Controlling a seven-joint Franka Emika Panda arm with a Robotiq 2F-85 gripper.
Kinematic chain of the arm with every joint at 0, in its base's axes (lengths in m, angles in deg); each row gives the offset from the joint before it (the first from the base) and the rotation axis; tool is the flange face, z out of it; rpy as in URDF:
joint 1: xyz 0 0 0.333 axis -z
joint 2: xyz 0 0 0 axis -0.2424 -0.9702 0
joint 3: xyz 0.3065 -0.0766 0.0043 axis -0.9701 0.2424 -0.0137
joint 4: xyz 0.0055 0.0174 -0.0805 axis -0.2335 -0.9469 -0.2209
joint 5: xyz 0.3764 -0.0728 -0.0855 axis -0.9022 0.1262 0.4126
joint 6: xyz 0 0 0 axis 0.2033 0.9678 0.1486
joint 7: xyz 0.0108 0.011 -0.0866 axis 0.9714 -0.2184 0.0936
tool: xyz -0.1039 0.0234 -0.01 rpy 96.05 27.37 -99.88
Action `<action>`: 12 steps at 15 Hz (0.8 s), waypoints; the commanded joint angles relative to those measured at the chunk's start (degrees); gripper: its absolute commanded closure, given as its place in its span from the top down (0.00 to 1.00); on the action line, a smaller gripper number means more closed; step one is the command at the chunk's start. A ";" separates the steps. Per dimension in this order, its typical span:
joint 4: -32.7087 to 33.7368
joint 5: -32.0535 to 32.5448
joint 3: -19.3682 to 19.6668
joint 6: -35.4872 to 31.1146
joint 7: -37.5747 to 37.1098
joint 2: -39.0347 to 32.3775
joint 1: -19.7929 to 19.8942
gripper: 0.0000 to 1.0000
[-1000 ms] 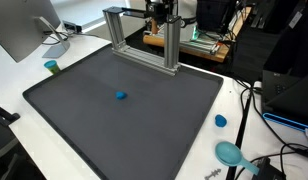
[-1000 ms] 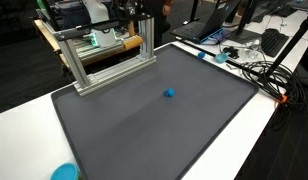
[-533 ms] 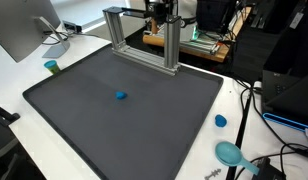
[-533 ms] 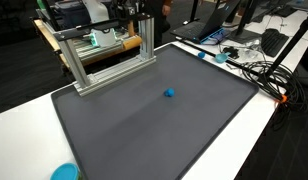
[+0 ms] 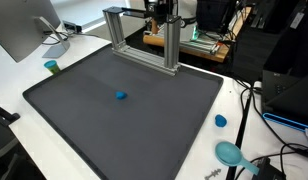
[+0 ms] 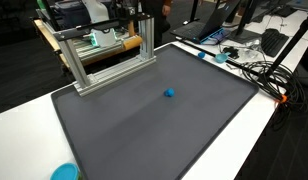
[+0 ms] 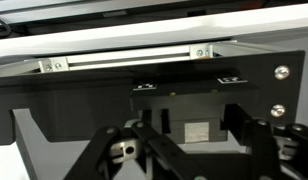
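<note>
A small blue object (image 5: 121, 96) lies alone near the middle of a dark grey mat (image 5: 104, 130); it shows in both exterior views (image 6: 169, 94). My gripper (image 5: 159, 13) is far from it, up at the back over the top bar of an aluminium frame (image 5: 142, 42). In the wrist view my gripper (image 7: 194, 140) stands open with a black block between its fingers. It faces a black panel (image 7: 184, 95) below a silver bar (image 7: 124, 60) of the frame. The blue object is out of the wrist view.
A green cup (image 5: 52, 67) and a monitor (image 5: 19, 35) stand beside the mat. A small blue lump (image 5: 221, 121) and a teal scoop (image 5: 230, 152) lie near a corner. Cables (image 6: 256, 70) and laptops lie at the table's side.
</note>
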 commanded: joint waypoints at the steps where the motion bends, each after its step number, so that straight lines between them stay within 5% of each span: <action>1: 0.26 0.47 0.33 2.28 -0.50 0.77 -0.02 0.45; 4: 0.01 0.13 0.89 2.31 0.12 1.84 -0.07 0.32; 7: -0.61 -0.73 1.77 1.80 1.29 2.95 -0.34 0.62; 8: -0.74 -1.16 2.11 1.59 1.78 3.10 -0.49 0.63; 9: -0.87 -1.90 2.85 1.59 2.75 3.21 -0.76 0.40; 12: -0.80 -4.52 4.66 2.16 6.15 3.32 -1.59 0.30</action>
